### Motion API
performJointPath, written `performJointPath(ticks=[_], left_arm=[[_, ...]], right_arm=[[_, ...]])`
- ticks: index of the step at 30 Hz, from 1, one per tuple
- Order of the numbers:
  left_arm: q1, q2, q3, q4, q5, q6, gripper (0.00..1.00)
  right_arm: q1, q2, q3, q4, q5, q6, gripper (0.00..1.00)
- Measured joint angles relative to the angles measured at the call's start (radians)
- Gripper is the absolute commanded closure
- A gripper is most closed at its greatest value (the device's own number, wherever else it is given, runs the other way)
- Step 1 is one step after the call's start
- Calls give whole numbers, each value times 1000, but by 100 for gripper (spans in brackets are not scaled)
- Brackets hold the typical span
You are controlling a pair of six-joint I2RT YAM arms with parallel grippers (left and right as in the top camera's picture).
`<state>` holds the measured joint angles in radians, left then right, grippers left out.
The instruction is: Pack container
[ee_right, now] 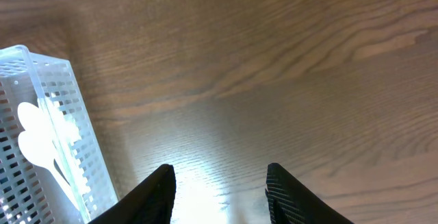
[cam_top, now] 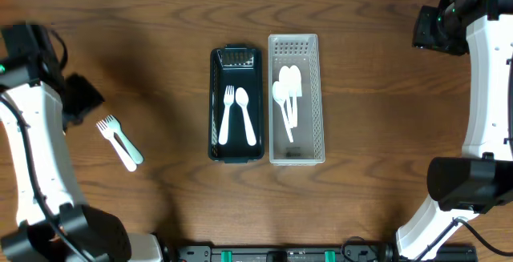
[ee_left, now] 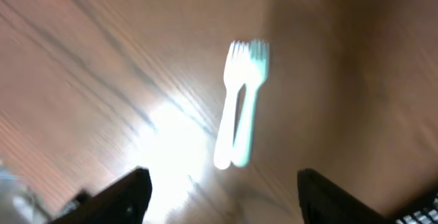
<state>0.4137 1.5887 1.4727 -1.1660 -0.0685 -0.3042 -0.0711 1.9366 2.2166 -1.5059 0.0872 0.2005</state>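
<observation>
A black container (cam_top: pixel 236 106) lies at the table's middle with a white fork (cam_top: pixel 227 114) and a white spoon (cam_top: pixel 247 116) inside. Right beside it stands a clear perforated tray (cam_top: pixel 295 99) holding several white spoons (cam_top: pixel 287 94); it also shows in the right wrist view (ee_right: pixel 48 142). Two forks, one white and one pale teal (cam_top: pixel 119 140), lie side by side on the table at the left; the left wrist view shows them (ee_left: pixel 241 104) blurred. My left gripper (ee_left: pixel 222 196) is open and empty just short of them. My right gripper (ee_right: pixel 220 193) is open and empty above bare table at the far right.
The wooden table (cam_top: pixel 160 38) stretches around the containers. My left arm (cam_top: pixel 36 134) runs along the left edge and my right arm (cam_top: pixel 485 94) along the right edge.
</observation>
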Motion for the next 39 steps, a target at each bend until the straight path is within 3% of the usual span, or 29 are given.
performJointPath(ticks=[6,13,39], left_arm=[[104,11,-305,202,22,-6,26],[168,13,-475,353,29,10,26],[95,130,-487,560,62,95,26]], right_arm=[[0,0,0,-5,0,4,54],[0,0,0,-10,-1,19,54],[0,0,0,-35,-9,35,55]])
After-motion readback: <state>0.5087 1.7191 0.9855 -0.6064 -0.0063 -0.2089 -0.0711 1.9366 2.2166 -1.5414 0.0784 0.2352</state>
